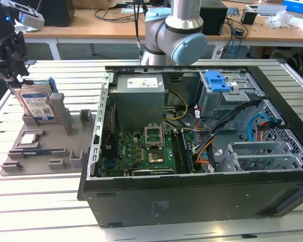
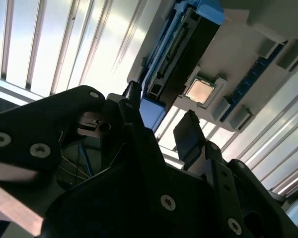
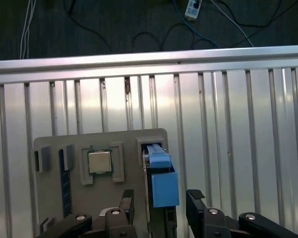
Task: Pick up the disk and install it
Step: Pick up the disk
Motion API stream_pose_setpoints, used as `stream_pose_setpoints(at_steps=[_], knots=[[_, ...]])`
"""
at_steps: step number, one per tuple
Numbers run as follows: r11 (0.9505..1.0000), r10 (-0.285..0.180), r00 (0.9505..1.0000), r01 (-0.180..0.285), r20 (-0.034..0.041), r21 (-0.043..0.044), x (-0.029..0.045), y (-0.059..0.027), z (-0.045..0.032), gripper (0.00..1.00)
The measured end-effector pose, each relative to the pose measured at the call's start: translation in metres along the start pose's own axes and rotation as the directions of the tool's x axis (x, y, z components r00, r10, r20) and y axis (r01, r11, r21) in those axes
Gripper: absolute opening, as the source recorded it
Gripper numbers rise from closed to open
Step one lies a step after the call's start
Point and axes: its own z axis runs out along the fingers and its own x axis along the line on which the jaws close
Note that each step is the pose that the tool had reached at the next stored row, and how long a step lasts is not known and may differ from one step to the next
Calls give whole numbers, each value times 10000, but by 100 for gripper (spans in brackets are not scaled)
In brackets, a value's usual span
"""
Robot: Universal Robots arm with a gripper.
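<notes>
Gripper (image 3: 160,198): released, pointing down at the exterior view's left; fingers (image 3: 194,197) stand apart, one on each side of the disk's (image 3: 161,184) top edge, with gaps showing in the first wrist view.
Disk (image 1: 38,103): upright on edge in a slot at the holder's (image 1: 65,151) far corner, just below the gripper; thin top edge runs between the fingers, broad faces toward them.
Holder: grey, near the table's (image 1: 40,212) edge at the exterior view's left.
Chip (image 1: 30,139): flat in the holder, near the disk, not touching.
Case (image 1: 192,201): open, just beside the holder; disk not yet inside.
Arm (image 1: 177,30): rises behind the case's far edge, reaching towards the holder.
</notes>
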Motion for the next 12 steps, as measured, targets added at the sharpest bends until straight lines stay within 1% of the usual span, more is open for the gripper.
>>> stream_pose_setpoints(at_steps=[1, 5, 7, 8, 9, 12], knots=[[10000, -10, 10000, 10, -1, -2, -6, 2, 37, 54], [10000, -68, 10000, 68, -3, -4, -5, 16, 117, 54], [9999, -116, 9999, 116, -4, -4, -5, 19, 163, 54], [9999, -124, 9999, 124, -4, -4, -7, 20, 198, 54], [9999, -125, 9999, 125, -4, -4, -8, 19, 215, 54], [9999, -129, 9999, 129, -5, -5, -16, 21, 319, 54]])
